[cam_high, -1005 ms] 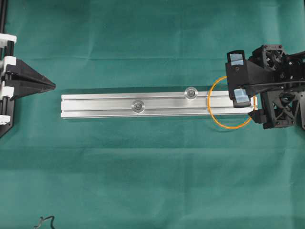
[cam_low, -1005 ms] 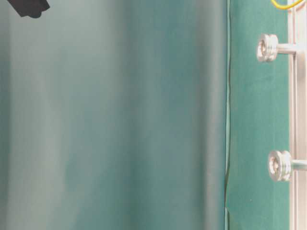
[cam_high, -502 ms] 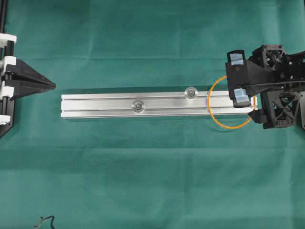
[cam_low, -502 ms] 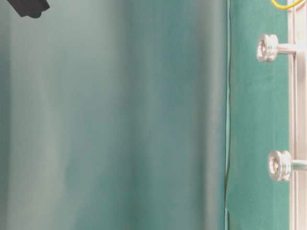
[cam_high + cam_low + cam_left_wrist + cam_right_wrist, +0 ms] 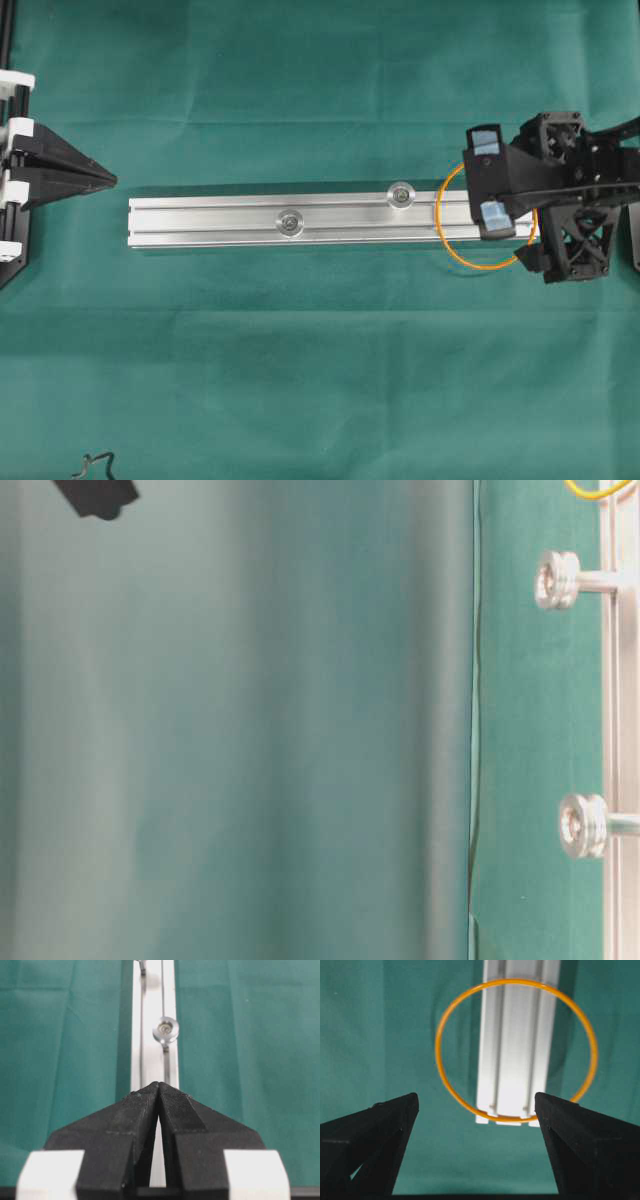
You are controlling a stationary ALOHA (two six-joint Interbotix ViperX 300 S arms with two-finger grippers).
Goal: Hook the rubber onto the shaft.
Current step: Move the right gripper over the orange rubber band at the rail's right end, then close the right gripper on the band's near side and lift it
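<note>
The orange rubber (image 5: 441, 231) lies loose on the green cloth, looped around the right end of the silver rail (image 5: 210, 221). Two short shafts stand on the rail, one (image 5: 401, 194) close to the loop and one (image 5: 290, 223) near the middle. My right gripper (image 5: 490, 178) hovers open over the loop's right part, holding nothing. In the right wrist view the rubber (image 5: 440, 1062) circles the rail end (image 5: 517, 1035) ahead of the wide-apart gripper (image 5: 476, 1102). My left gripper (image 5: 108, 180) is shut and empty, off the rail's left end, pointing along it (image 5: 158, 1085).
The table-level view shows both shaft heads (image 5: 556, 579) (image 5: 582, 825), a bit of the rubber (image 5: 597, 491) and a black part of the right gripper (image 5: 95, 495). A small bent black wire (image 5: 97, 462) lies at the front left.
My right gripper has shifted a little to the left over the loop and turned slightly. The rubber, the rail and the left gripper have not moved.
</note>
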